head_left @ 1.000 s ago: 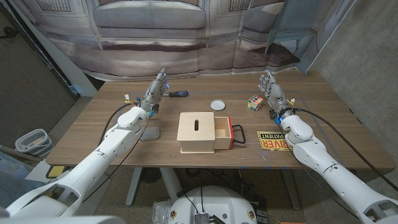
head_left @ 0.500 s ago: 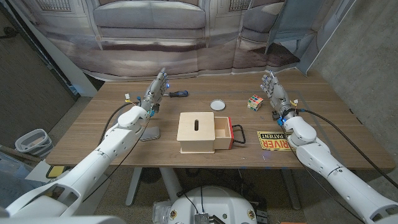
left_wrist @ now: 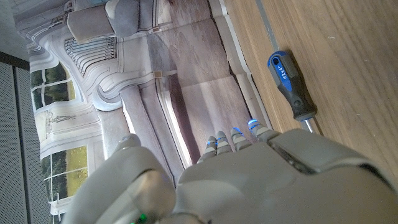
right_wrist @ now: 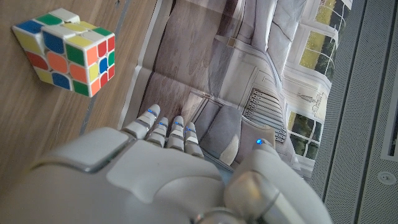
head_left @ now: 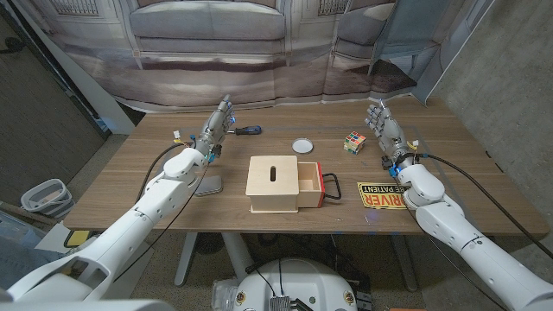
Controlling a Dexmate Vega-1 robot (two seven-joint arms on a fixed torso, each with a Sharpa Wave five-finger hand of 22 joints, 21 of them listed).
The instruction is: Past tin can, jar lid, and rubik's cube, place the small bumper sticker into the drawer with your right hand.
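The small bumper sticker [head_left: 380, 194], yellow with black and red print, lies on the table near the front right. My right hand [head_left: 383, 129] stands behind it with fingers extended and holds nothing; it also shows in the right wrist view [right_wrist: 155, 180]. The rubik's cube [head_left: 353, 142] [right_wrist: 65, 50] sits just left of that hand. The white jar lid [head_left: 302, 146] lies behind the wooden box [head_left: 273, 182], whose red-fronted drawer [head_left: 309, 185] is pulled out toward the sticker. A flat grey tin can [head_left: 209, 185] lies left of the box. My left hand [head_left: 216, 126] [left_wrist: 249, 180] is open at the back left.
A blue-handled screwdriver [head_left: 249, 130] [left_wrist: 292, 84] lies beside my left hand. The drawer's black handle [head_left: 332, 186] sticks out toward the sticker. A printed backdrop hangs behind the table's far edge. Bare wood lies between the sticker and the drawer.
My right hand and forearm have drifted slightly to the right. The left arm and the objects have not moved.
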